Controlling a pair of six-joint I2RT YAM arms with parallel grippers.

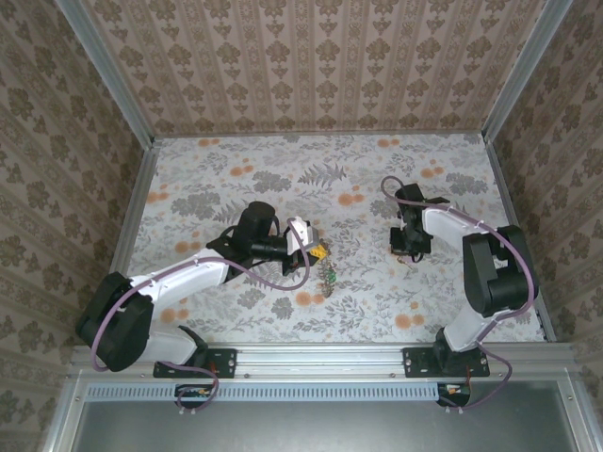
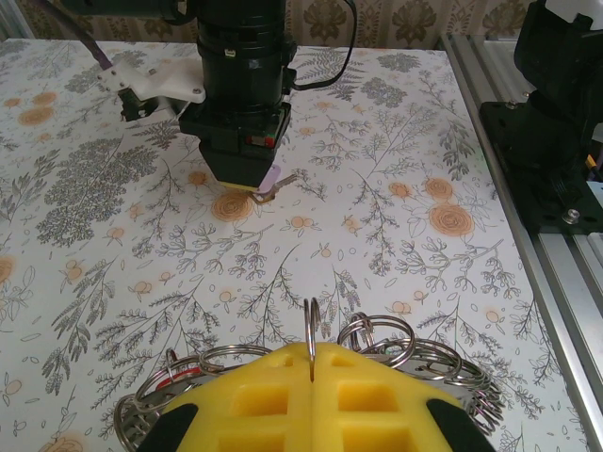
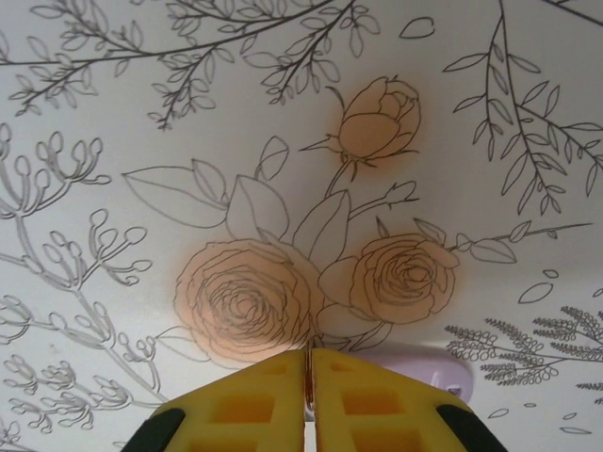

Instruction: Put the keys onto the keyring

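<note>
Metal keyring [image 2: 415, 363]: a bunch of wire loops hanging from the left claw above the bench [image 1: 396, 188] near its centre. The left claw [image 2: 311, 363] cuts off its lower part in the left wrist view. A red scrap [image 2: 176, 377] among the loops is too hidden to identify.
Left claw: pads pressed together on one upright loop of the keyring.
Left arm: stretched low toward centre.
Right claw [image 3: 309, 365]: narrow, pinching a thin metal key [image 2: 273, 182] whose pale lilac head is partly hidden. It points down, tip at the bench.
Bench: white floral print, orange roses.
Walls [image 1: 311, 56]: brown damask wallpaper.
</note>
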